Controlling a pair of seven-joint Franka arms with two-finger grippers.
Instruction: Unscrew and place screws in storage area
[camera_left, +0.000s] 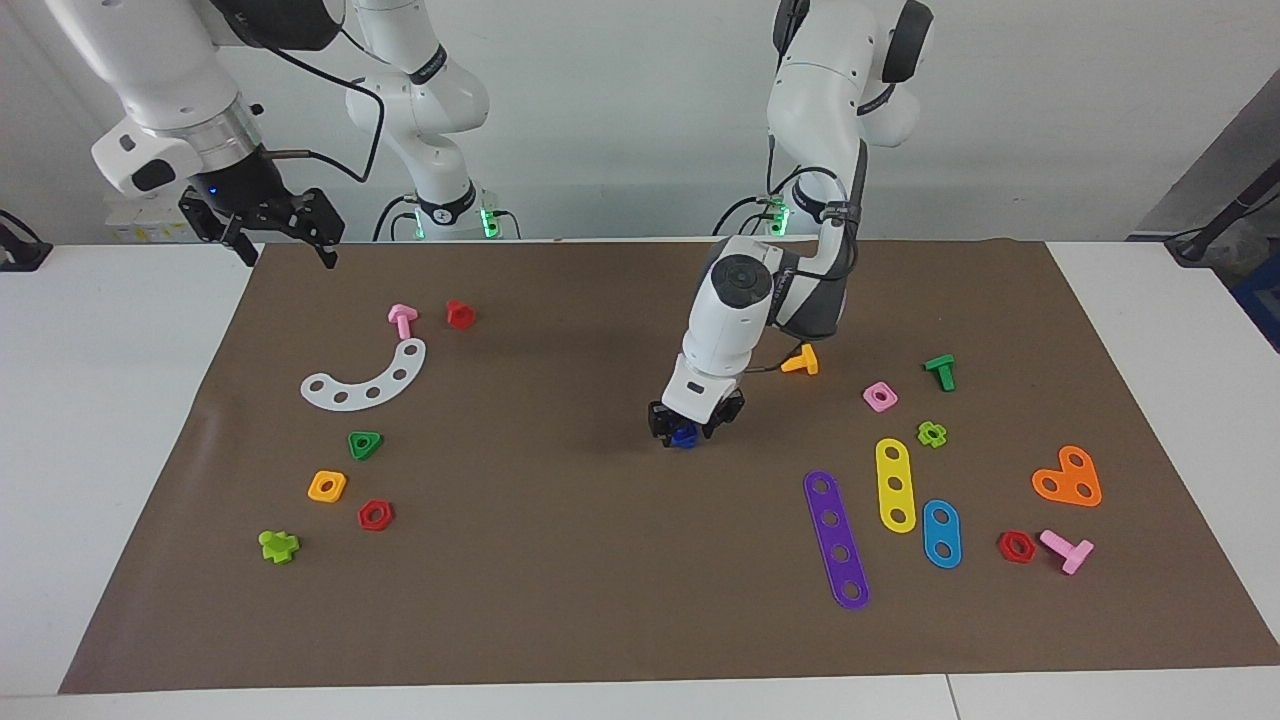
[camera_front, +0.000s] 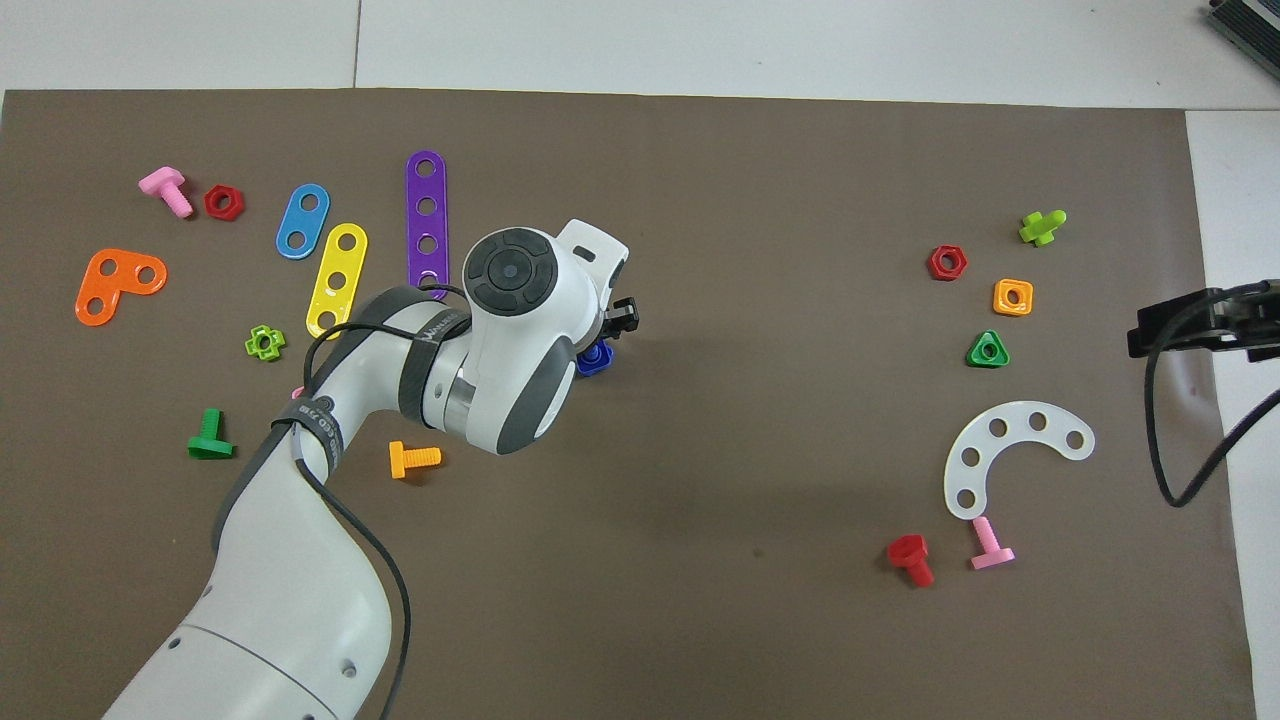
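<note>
Blue screw (camera_left: 684, 437): mostly covered by the left hand (camera_left: 694, 428); only a small blue part shows in either view.
Pink square nut (camera_left: 880, 396): in the overhead view, almost wholly hidden under the left arm.
Right hand (camera_left: 281, 231): cut off by the overhead view's edge.
Left hand's grip: too small to tell.

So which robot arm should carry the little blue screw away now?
The left. The left gripper is down at the blue screw mid-mat, fingers around it. The right gripper waits raised over the mat's edge at its own end.
</note>
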